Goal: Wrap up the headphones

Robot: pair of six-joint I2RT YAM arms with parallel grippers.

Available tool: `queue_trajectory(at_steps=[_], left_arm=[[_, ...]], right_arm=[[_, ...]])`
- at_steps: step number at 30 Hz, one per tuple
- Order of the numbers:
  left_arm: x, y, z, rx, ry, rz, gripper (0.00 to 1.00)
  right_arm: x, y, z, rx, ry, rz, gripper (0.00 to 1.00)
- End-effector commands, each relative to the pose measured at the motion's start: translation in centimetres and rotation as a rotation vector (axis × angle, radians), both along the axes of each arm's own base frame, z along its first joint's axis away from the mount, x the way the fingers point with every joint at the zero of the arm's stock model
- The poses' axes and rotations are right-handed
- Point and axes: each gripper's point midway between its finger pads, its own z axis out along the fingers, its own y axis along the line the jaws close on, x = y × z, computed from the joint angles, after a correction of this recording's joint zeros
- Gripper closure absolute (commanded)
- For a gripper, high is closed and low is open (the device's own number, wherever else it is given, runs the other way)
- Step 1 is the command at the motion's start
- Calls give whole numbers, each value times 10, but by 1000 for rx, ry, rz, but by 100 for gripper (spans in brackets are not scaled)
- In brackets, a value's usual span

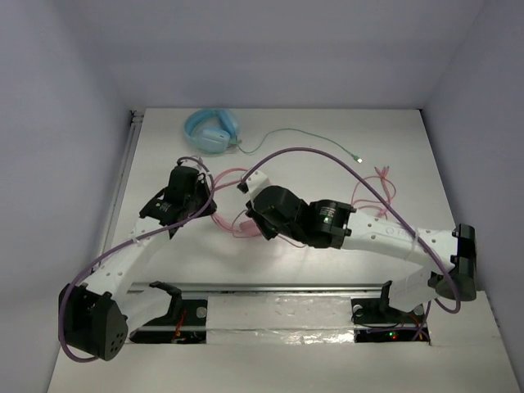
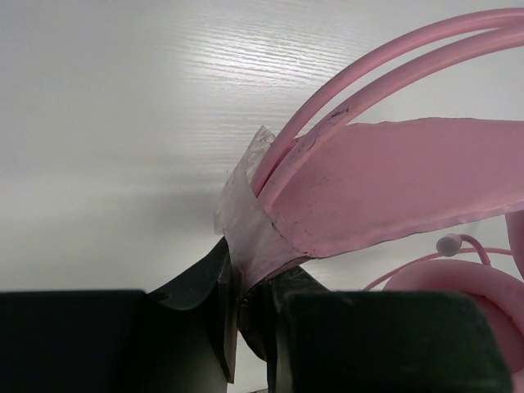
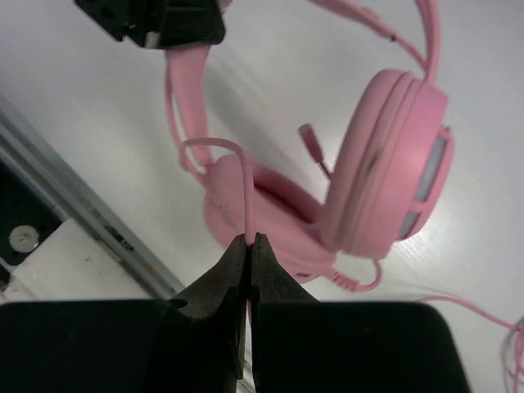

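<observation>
Pink headphones [image 3: 385, 155] lie between the two arms. The left hand [image 2: 243, 282], at their 9 o'clock, is clamped on the headband [image 2: 393, 176]. The right hand [image 3: 249, 248], at 3 o'clock and nearer the earcups, pinches the cable [image 3: 247, 192] tight. Slack cable trails toward 2 o'clock, where the table [image 1: 327, 139] offers winding room. Blue headphones [image 1: 211, 131] sit at 12.

Pink over-ear headphones [image 3: 385, 155] lie near the table's centre, headband toward nine o'clock, thin pink cable [image 1: 374, 187] tangled toward three o'clock.
</observation>
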Motion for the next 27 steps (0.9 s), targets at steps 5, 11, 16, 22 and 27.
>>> queue_trajectory(at_steps=[5, 11, 16, 22, 27], left_arm=[[5, -30, 33, -37, -69, -220, 100], [6, -38, 30, -43, -58, -275, 100], [3, -51, 39, -94, -91, -354, 100], [-8, -69, 41, -175, -85, -462, 100], [-10, -77, 52, -228, -111, -485, 100]], right_arm=[[37, -18, 30, -36, -134, -89, 100], [54, -33, 53, 12, -187, -147, 100], [75, -48, 60, 51, -231, -237, 100], [91, -61, 59, 86, -265, -304, 100], [96, -66, 52, 94, -271, -338, 100]])
